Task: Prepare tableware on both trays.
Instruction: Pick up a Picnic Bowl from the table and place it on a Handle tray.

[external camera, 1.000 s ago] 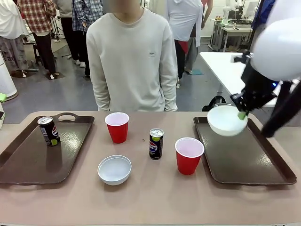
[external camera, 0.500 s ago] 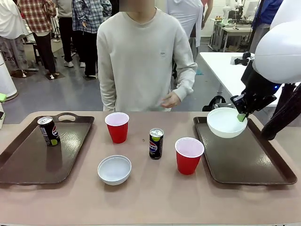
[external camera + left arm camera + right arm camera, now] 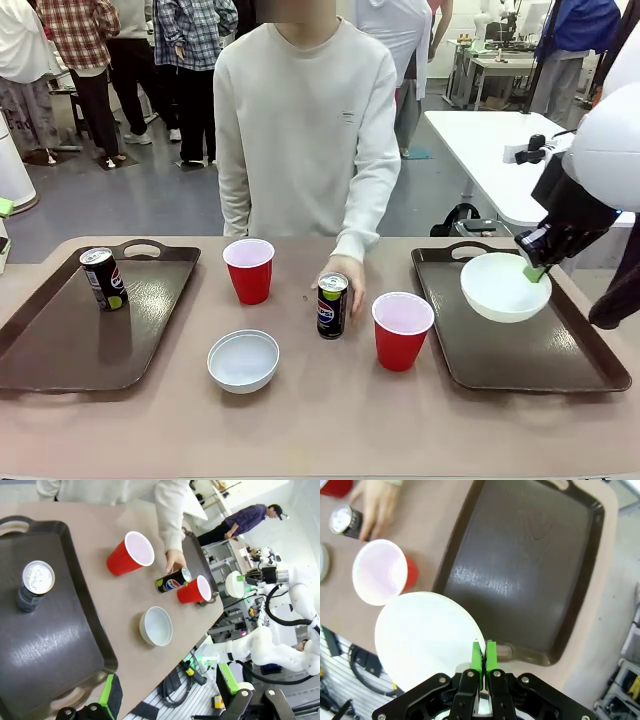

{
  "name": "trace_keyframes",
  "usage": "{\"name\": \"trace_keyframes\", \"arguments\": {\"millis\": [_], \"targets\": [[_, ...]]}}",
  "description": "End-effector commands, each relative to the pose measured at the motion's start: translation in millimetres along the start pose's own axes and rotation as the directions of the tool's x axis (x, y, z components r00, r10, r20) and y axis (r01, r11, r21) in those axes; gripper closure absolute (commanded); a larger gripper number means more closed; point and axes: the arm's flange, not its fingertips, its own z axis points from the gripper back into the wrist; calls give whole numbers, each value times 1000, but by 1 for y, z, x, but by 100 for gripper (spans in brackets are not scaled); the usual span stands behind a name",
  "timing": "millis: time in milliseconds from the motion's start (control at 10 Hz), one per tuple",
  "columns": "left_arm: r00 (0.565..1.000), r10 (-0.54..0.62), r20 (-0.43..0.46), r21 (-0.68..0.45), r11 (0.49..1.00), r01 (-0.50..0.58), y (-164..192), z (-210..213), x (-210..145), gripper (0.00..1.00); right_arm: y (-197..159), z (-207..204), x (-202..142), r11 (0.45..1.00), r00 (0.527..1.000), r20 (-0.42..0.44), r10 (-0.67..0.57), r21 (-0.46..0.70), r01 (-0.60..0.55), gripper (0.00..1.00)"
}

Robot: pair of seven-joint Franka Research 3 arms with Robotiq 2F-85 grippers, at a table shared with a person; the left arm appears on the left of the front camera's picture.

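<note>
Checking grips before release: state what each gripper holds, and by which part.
Right gripper pinches a bowl by its rim. Left gripper is open, holding nothing.

The right gripper (image 3: 483, 649) was seen with its green pads pinched together on the rim of a white bowl (image 3: 425, 640). The bowl was held up close to the camera, and one corner of a dark brown tray (image 3: 525, 565) was covered by it. Beside the tray, a red cup (image 3: 380, 572) with a white inside was stood upright on the tan table (image 3: 430, 530). Farther off, a person's hand (image 3: 377, 502) was seen just beside a black soda can (image 3: 342, 520).
</note>
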Motion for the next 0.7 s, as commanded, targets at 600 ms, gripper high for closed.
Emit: {"name": "trace_keyframes", "arguments": {"millis": [600], "targets": [[1000, -2, 6, -11, 1000, 2, 0, 1, 0, 0, -26, 4, -11, 998, 999, -34, -2, -56, 0, 96]]}}
